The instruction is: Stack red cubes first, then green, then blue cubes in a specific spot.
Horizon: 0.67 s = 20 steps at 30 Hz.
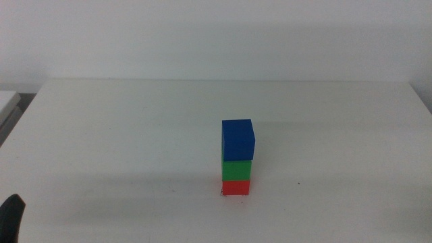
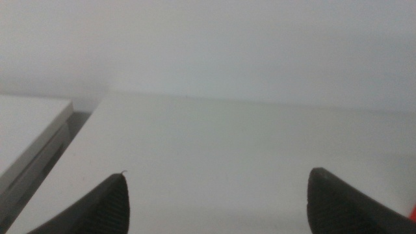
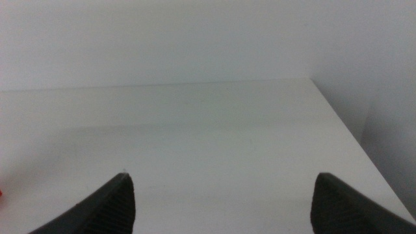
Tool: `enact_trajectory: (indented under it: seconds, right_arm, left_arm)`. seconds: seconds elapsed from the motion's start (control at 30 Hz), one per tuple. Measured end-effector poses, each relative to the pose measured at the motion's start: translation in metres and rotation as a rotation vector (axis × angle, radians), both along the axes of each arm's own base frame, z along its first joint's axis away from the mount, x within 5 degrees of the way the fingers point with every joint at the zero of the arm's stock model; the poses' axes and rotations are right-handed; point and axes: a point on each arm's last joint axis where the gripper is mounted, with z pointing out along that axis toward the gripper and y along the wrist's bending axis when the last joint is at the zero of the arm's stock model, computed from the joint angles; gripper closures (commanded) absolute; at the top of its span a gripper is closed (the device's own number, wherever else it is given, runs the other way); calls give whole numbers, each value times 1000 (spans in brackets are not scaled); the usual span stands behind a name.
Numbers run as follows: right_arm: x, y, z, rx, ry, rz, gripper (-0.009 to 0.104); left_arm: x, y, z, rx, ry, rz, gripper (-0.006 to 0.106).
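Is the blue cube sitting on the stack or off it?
On. The blue cube rests on the green cube, which sits on the red cube; no hand touches them.

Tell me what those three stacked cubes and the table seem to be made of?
The blue cube, green cube and red cube look like solid painted wood or plastic: flat even colour, matte faces without glare, crisp edges. Which one, the pictures cannot tell. The table looks like smooth white laminate, faintly sheened.
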Motion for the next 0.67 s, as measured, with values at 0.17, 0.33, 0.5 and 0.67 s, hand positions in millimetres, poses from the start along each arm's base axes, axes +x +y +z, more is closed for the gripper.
enact_trajectory:
  seconds: [0.17,0.33,0.5,0.67]
  right_arm:
    - [0,0,1,-10,-12,-1,2]
    - [0,0,2,-14,-24,-2,2]
    - [0,0,3,-14,-33,-2,2]
    - [0,0,3,-14,-35,-2,2]
  left_arm:
    - [6,1,-16,-1,-72,9,7]
    - [6,1,-15,-2,-86,10,7]
    - [6,1,-16,-2,-85,10,7]
    - [6,1,-16,12,-86,11,7]
